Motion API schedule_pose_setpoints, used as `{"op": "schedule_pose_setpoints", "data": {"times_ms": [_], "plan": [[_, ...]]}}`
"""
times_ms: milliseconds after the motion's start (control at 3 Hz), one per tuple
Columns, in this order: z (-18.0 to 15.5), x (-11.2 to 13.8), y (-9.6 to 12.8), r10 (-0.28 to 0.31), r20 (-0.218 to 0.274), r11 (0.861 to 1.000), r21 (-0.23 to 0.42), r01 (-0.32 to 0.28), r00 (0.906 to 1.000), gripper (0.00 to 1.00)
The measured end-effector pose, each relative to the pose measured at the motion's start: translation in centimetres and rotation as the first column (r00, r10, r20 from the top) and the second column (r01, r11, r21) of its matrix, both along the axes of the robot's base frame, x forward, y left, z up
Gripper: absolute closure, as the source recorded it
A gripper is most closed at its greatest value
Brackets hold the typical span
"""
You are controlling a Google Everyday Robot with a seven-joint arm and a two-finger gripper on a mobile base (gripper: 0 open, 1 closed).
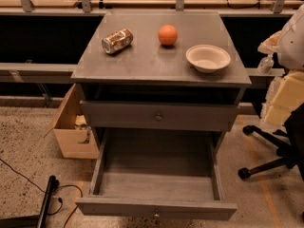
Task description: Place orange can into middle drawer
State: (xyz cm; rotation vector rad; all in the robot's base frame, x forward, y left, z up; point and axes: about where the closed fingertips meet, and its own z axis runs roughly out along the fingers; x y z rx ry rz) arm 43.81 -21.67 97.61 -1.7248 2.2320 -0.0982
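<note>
- The orange can (117, 41) is seen lying on its side at the back left of the cabinet top (142, 63).
- A round orange (167, 34) is set to its right, apart from it, and a white bowl (208, 58) is placed nearer the right front edge.
- The middle drawer (156, 184) is pulled fully out, its floor bare.
- The upper drawer (158, 116) is shown by its front and knob only.
- A cardboard box (71, 137) is found left of the cabinet, an office chair (273, 158) to the right.
- The gripper is caught at the right edge of the camera view, but its opening and hold cannot be told.
</note>
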Motion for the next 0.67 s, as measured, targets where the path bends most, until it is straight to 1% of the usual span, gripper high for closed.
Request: {"op": "schedule_pose_setpoints", "data": {"times_ms": [333, 667], "plan": [[0.0, 0.0, 0.0, 0.000, 0.000, 1.000, 0.000, 0.000, 1.0000, 0.00], [-0.2, 2.6, -0.1, -0.052, 0.057, 0.995, 0.089, 0.047, 0.9970, 0.00]]}}
